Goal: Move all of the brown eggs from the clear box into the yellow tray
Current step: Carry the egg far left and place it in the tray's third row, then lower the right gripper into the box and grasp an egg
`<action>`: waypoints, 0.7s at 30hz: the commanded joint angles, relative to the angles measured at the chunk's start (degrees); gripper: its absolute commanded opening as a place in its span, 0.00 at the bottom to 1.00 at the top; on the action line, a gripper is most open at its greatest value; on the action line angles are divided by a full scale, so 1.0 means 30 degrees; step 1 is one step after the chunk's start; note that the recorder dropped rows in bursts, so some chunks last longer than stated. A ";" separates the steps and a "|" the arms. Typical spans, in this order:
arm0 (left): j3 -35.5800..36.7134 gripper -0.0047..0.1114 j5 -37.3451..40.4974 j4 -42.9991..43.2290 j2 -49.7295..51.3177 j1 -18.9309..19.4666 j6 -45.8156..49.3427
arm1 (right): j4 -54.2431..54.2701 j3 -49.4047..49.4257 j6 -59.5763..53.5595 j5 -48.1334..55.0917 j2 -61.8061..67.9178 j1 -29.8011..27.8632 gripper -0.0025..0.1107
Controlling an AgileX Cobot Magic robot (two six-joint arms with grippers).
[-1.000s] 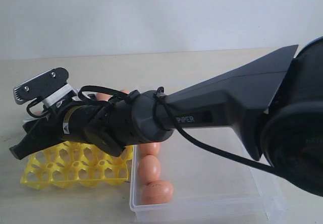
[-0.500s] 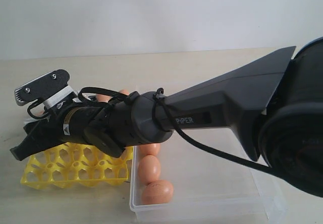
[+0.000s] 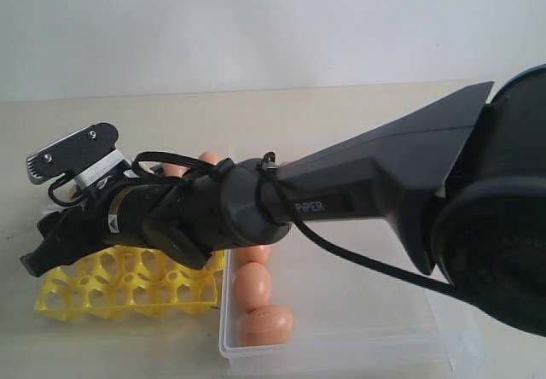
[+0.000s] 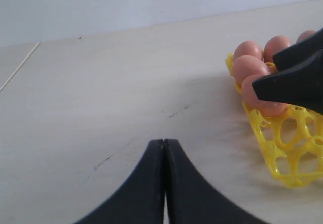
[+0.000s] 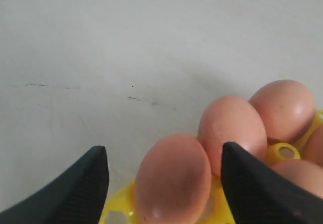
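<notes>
My right gripper (image 3: 36,261) reaches across to the left over the yellow tray (image 3: 128,283). It is open (image 5: 162,151). A brown egg (image 5: 174,183) sits in an edge cup of the tray (image 5: 121,210) between its fingers, with a gap on each side. More brown eggs (image 5: 232,128) fill the cups beside it. The clear box (image 3: 341,345) holds brown eggs (image 3: 253,285) along its left wall, partly hidden by the arm. My left gripper (image 4: 164,143) is shut and empty, low over the bare table, facing the tray (image 4: 282,148) and its eggs (image 4: 247,67).
The right arm's dark forearm (image 3: 358,183) covers much of the box and the back of the tray. The right gripper's black fingers (image 4: 292,82) show in the left wrist view, over the tray's eggs. Light table surface (image 4: 101,82) stretches left of the tray.
My right gripper and wrist have sunk a little toward the tray. The eggs in the box and the tray have not moved.
</notes>
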 commanded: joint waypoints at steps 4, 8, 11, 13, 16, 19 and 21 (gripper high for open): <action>-0.0077 0.04 -0.0175 -0.0047 -0.0107 -0.0108 -0.0086 | -0.0131 -0.0205 -0.2566 0.5267 -0.3268 -0.0180 0.53; -0.0077 0.04 -0.0175 -0.0047 -0.0107 -0.0108 -0.0086 | -0.0383 -0.0205 -0.3555 0.9777 -0.5597 -0.0824 0.52; -0.0077 0.04 -0.0175 -0.0047 -0.0107 -0.0108 -0.0086 | -0.1900 0.0316 -0.2911 1.2128 -0.7246 -0.1418 0.52; -0.0077 0.04 -0.0175 -0.0047 -0.0107 -0.0108 -0.0086 | -0.2781 0.1410 -0.1523 1.2691 -0.8229 -0.1893 0.52; -0.0077 0.04 -0.0175 -0.0047 -0.0107 -0.0108 -0.0086 | -0.3057 0.3619 0.0633 1.2808 -0.9431 -0.2596 0.52; -0.0077 0.04 -0.0175 -0.0047 -0.0107 -0.0108 -0.0086 | -0.2936 0.5503 0.2972 1.3096 -1.0251 -0.3204 0.52; -0.0077 0.04 -0.0175 -0.0047 -0.0107 -0.0108 -0.0086 | -0.2921 0.6595 0.4272 1.3556 -1.0692 -0.3568 0.52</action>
